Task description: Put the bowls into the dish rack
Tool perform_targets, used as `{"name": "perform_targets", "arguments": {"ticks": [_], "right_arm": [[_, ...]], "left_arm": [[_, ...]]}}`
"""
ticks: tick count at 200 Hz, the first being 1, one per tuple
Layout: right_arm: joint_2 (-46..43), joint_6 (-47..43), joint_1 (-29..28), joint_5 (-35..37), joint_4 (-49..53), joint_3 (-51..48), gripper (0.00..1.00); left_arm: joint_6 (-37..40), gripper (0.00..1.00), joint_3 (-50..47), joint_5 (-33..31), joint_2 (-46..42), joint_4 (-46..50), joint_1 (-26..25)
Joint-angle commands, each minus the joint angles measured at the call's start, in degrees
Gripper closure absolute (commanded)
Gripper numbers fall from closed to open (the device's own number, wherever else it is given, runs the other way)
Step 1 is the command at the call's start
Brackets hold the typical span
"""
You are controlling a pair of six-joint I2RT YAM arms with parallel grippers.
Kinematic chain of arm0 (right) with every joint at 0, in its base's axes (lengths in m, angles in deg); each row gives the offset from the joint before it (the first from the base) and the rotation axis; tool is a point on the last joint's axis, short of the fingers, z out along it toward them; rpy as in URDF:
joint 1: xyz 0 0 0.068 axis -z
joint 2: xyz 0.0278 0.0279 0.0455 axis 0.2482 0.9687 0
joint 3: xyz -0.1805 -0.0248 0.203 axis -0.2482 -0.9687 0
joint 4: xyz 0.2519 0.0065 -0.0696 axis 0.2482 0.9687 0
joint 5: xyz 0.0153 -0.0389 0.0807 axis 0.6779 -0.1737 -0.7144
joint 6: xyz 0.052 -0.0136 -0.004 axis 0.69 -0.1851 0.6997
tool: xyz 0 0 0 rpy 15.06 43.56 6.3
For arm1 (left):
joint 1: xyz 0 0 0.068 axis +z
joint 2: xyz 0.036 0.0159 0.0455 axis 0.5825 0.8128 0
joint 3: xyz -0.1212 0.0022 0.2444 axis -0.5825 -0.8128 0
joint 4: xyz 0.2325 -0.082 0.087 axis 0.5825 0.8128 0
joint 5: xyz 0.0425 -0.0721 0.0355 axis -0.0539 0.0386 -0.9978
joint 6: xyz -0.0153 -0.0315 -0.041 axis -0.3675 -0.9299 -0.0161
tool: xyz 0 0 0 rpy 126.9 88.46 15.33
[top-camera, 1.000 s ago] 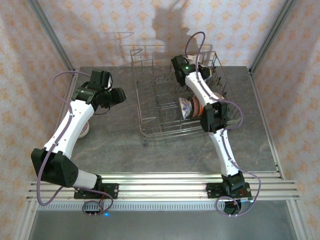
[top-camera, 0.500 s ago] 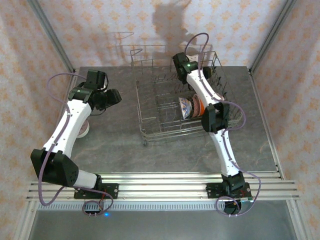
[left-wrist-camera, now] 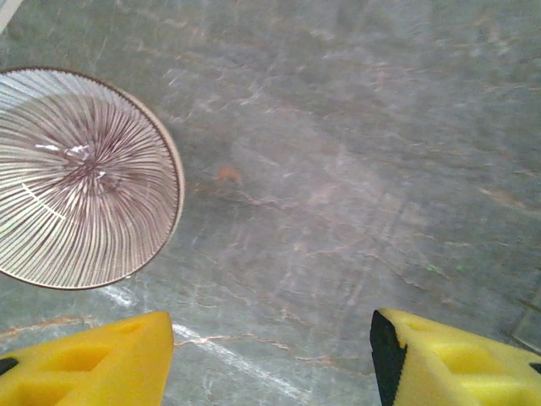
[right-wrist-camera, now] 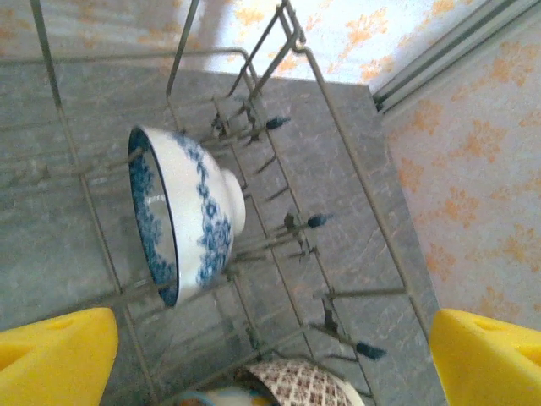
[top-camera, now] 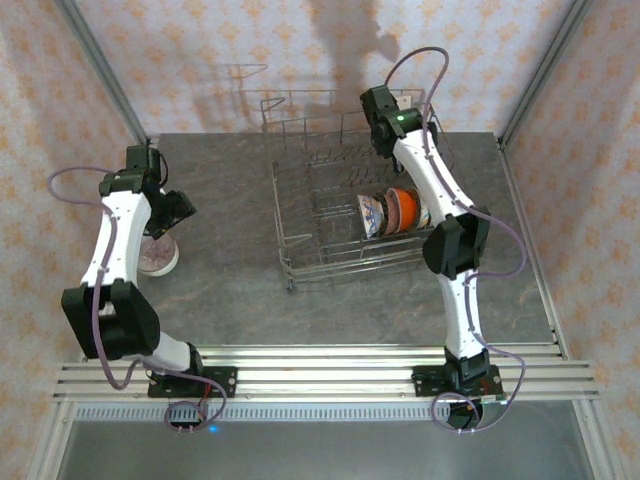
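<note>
The dish rack [top-camera: 320,200] sits on the counter [top-camera: 230,290]. Inside the rack, a blue-and-white bowl [right-wrist-camera: 190,216] stands on its edge between the wires. A brown-patterned bowl [right-wrist-camera: 296,385] and an orange bowl [top-camera: 405,208] are in the rack too. The right fingers [right-wrist-camera: 51,355] hang over the rack, spread wide and empty. A striped bowl [left-wrist-camera: 76,178] lies on the counter left of the rack. The left fingers [left-wrist-camera: 93,364] hang near it, spread apart and holding nothing.
</note>
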Motion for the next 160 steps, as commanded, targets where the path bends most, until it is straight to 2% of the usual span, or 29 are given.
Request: {"name": "perform_targets", "arguments": {"ticks": [1, 33, 61, 101, 160], "right_arm": [[-5.04, 1.4, 0.18, -3.99, -0.58, -5.6, 0.06], [-9.87, 1.23, 0.16, -7.75, -4.79, -13.08, 0.07], [-11.35, 0.87, 0.22, -8.77, -6.6, -16.4, 0.07], [-10.43, 0.62, 0.22, -10.13, -6.81, -16.02, 0.07], [-7.05, -0.28, 0.2, -10.62, -4.93, -11.73, 0.08]], "left_arm": [[0.77, 0.37, 0.03, -1.13, 4.13, 1.72, 1.62], [0.03, 0.37, 1.17, -2.0, 10.08, 1.02, 5.12], [-0.72, 0.38, 0.13, -3.25, 11.13, -2.29, 6.11], [-0.5, 0.42, -0.38, -3.47, 13.01, -2.63, 6.57], [0.42, 0.48, -3.28, -5.39, 13.27, -8.36, 6.58]]}}
